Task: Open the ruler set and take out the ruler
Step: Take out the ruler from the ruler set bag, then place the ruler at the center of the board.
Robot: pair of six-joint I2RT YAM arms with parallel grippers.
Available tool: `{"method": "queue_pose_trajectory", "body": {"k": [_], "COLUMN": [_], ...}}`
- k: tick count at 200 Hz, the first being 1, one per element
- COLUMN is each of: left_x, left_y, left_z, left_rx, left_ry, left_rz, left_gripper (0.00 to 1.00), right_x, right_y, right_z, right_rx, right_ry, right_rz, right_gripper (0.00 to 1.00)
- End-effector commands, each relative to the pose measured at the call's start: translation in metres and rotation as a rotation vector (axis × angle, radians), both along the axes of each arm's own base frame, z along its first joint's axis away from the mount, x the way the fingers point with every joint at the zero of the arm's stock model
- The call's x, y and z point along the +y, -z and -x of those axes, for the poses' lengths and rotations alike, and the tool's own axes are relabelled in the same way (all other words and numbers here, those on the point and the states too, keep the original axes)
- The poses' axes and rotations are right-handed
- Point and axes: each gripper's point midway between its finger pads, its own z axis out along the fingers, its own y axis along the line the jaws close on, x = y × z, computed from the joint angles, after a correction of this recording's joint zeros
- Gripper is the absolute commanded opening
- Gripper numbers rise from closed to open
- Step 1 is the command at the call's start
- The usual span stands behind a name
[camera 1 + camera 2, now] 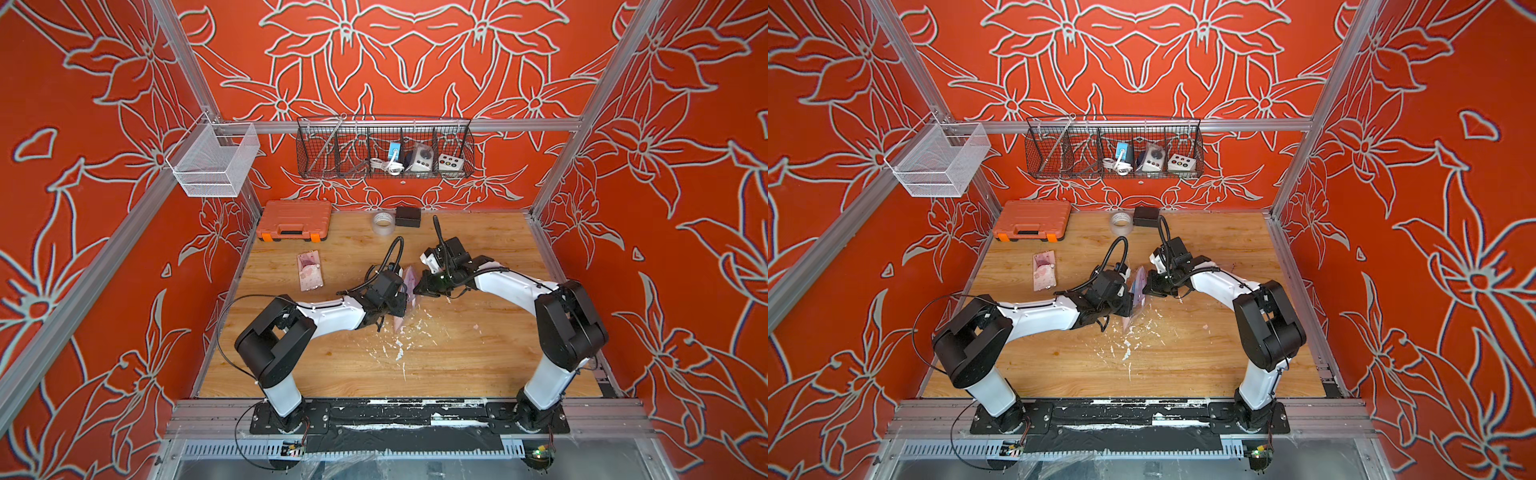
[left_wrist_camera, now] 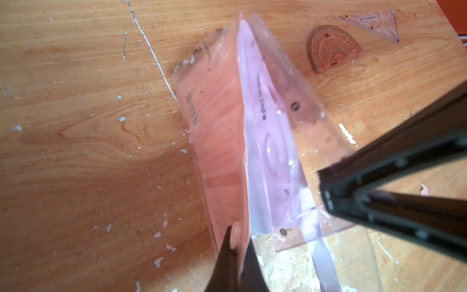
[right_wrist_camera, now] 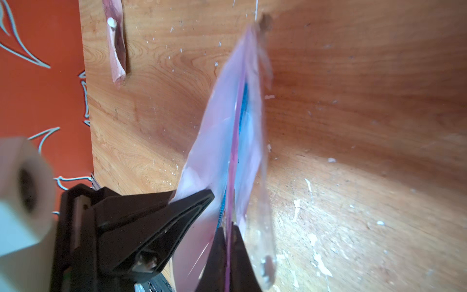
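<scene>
The left tool (image 2: 236,249) is pinching one side of the ruler set (image 2: 222,141) tight. The right tool (image 3: 228,235) is pinching the other side. It is standing on edge between them, over the middle of the table (image 2: 75,126).

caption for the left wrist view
Left tool pinches the pink ruler pouch by its edge; protractor and set square lie on the table.

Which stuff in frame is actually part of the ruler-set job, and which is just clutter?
Job: pink see-through plastic pouch, pinched by left gripper and right gripper; clear plastic ruler showing through it.

Lying about: orange plastic tool case; clear tape roll; small black box; second pink packet; loose clear protractor; clear triangle; white mesh basket; black wire basket.
</scene>
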Motion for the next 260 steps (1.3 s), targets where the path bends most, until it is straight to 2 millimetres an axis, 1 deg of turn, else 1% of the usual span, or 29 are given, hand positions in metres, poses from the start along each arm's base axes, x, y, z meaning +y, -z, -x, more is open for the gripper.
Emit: {"method": "queue_pose_trajectory", "body": {"k": [1,36,52,63,69,78,86,102,125,141,169,182,207,219,227,239,258,260], "left_x": [0.008,0.008,0.008,0.007,0.007,0.007,0.007,0.007,0.006,0.006,0.005,0.005,0.006,0.006,0.006,0.006,0.006,0.006], "left_y": [0.019,0.02,0.02,0.019,0.018,0.017,0.017,0.015,0.015,0.014,0.014,0.015,0.015,0.014,0.015,0.015,0.016,0.016], "left_z": [0.01,0.01,0.01,0.009,0.009,0.009,0.01,0.01,0.011,0.01,0.01,0.01,0.01,0.01,0.01,0.01,0.01,0.01], "left_rx": [0.056,0.059,0.059,0.06,0.059,0.057,0.058,0.054,0.063,0.058,0.058,0.06,0.059,0.058,0.059,0.06,0.06,0.061], "left_ry": [-0.001,-0.006,-0.006,-0.005,-0.004,-0.007,-0.006,-0.007,-0.003,-0.003,-0.002,-0.002,-0.005,-0.007,-0.007,-0.008,-0.008,-0.008], "left_rz": [-0.063,-0.065,-0.063,-0.06,-0.059,-0.056,-0.056,-0.052,-0.048,-0.045,-0.045,-0.046,-0.047,-0.046,-0.047,-0.046,-0.047,-0.048], "left_gripper": [0.0,0.0,0.0,0.0,0.0,0.0,0.0,0.0,0.0,0.0,0.0,0.0,0.0,0.0,0.0,0.0,0.0,0.0], "right_x": [-0.008,-0.032,-0.049,-0.069,-0.085,-0.116,-0.14,-0.179,-0.222,-0.241,-0.257,-0.262,-0.262,-0.261,-0.26,-0.26,-0.266,-0.266], "right_y": [-0.034,-0.064,-0.075,-0.076,-0.073,-0.059,-0.049,-0.033,-0.007,0.009,0.022,0.028,0.04,0.048,0.049,0.054,0.053,0.053], "right_z": [-0.008,-0.015,-0.022,-0.03,-0.035,-0.041,-0.047,-0.052,-0.049,-0.044,-0.046,-0.049,-0.056,-0.056,-0.057,-0.054,-0.048,-0.047], "right_rx": [-0.081,-0.147,-0.167,-0.16,-0.151,-0.116,-0.094,-0.041,0.017,0.034,0.059,0.063,0.098,0.127,0.127,0.144,0.13,0.129], "right_ry": [0.009,0.093,0.162,0.244,0.325,0.473,0.594,0.777,0.972,1.055,1.096,1.116,1.132,1.149,1.157,1.171,1.19,1.189], "right_rz": [-0.013,-0.077,-0.117,-0.131,-0.133,-0.133,-0.165,-0.234,-0.268,-0.239,-0.204,-0.221,-0.261,-0.286,-0.306,-0.305,-0.265,-0.26], "right_gripper": [0.0,0.0,0.0,0.0,0.0,0.0,0.0,0.0,0.0,0.0,0.0,0.0,0.0,0.0,0.0,0.0,0.0,0.02]}}
